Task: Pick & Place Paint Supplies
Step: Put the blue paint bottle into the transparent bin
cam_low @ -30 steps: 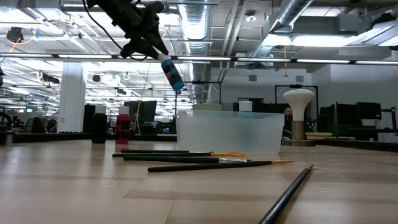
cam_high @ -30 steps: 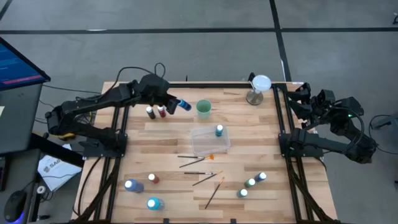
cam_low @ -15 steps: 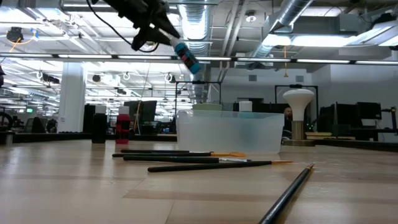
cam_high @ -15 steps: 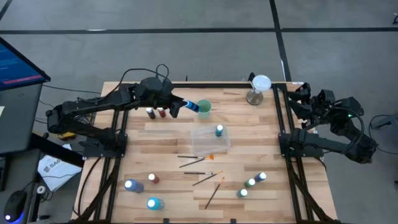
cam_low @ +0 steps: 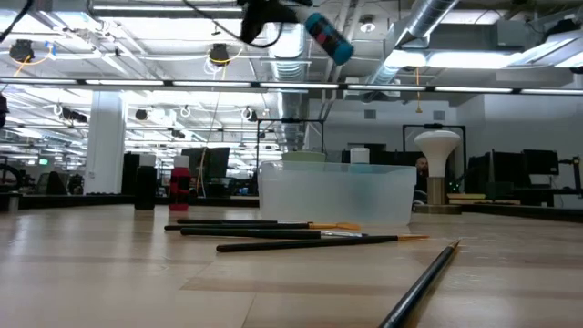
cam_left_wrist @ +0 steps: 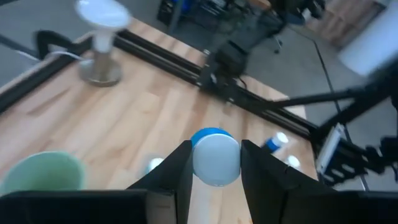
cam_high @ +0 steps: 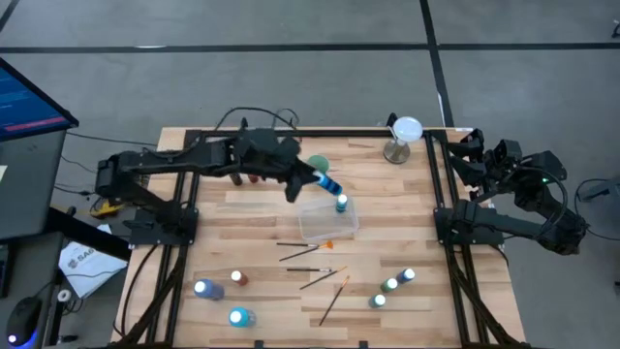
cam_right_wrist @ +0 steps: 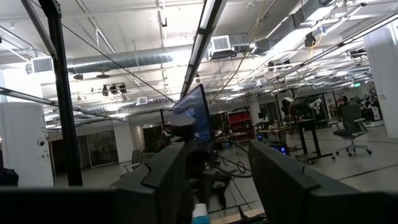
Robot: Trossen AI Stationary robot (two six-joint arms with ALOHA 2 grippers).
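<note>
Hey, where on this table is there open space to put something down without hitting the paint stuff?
Bare wood lies between the clear tray and the right arm's frame, below the white lamp, and left of the tray above the front-left bottles. Crowded: the brushes in front of the tray, the green-bottle cluster, and around the green cup.

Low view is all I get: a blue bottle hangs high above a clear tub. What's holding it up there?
Observer: The left gripper is shut on the blue bottle; its fingers pinch just below the white cap.
Visitor: Is it over the tub?
Observer: From above, it hangs over the far rim of the clear tray.
Visitor: Anything inside yet?
Observer: A second white-capped bottle stands in it.
Visitor: And the other arm?
Observer: The right gripper waits off the table's right edge.
</note>
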